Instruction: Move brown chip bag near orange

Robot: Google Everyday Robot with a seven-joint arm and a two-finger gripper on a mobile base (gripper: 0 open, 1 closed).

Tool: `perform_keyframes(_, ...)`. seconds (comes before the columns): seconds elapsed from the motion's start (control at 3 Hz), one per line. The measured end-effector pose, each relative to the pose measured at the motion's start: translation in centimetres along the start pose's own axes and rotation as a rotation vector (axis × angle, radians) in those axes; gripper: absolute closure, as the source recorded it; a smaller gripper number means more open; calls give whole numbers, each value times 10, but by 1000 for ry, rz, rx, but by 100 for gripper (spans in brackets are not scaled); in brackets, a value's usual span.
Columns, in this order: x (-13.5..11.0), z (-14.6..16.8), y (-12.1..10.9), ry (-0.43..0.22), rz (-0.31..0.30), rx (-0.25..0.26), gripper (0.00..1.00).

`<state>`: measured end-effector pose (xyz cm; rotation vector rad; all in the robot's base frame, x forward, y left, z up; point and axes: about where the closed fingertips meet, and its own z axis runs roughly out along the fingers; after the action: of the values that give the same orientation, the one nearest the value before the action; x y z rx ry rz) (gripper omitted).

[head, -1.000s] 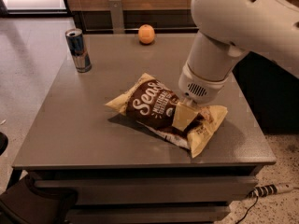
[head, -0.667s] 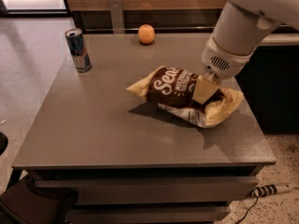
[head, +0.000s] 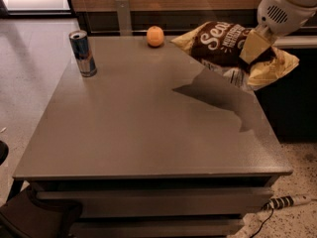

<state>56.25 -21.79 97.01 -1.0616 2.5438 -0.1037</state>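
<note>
Since 0.7 s ago, brown chip bag (head: pixel 222 42) is off the table (head: pixel 148 133): now hanging in the air over the far right corner, shadow underneath. Gripper (head: pixel 255 46), at far right, is clamping its jaws on the bag's right part. Orange (head: pixel 155 35) is sitting at the far edge, left of the bag. Can (head: pixel 83 53) is standing far left.
</note>
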Motion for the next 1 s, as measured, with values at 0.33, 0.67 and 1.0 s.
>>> perform_keyframes(0.33,-16,-12,-40,-91,20,91,100)
perform_keyframes(0.67,-39,-10,-63,-168,19,152,100)
perform_keyframes(1.0,-64,6,-83,-190,47,185,100)
